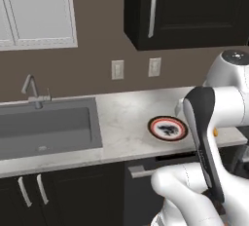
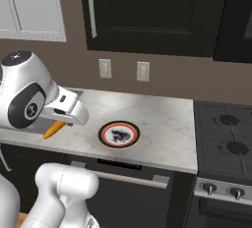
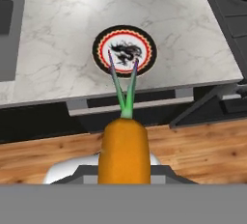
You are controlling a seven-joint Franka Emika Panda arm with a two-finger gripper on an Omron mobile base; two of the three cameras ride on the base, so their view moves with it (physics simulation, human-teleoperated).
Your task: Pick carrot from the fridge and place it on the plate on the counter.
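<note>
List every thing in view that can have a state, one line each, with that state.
carrot: held in the gripper, off the counter, leafy end toward the plate
gripper: shut on the carrot
plate: flat on the counter, nothing on it
counter: bears the plate
wall cabinet: door closed
sink: no water running
stovetop: no flame on the burners

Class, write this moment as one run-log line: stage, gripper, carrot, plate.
stage: carrying | gripper: shut on carrot | carrot: held, short of counter | plate: empty, on counter
</note>
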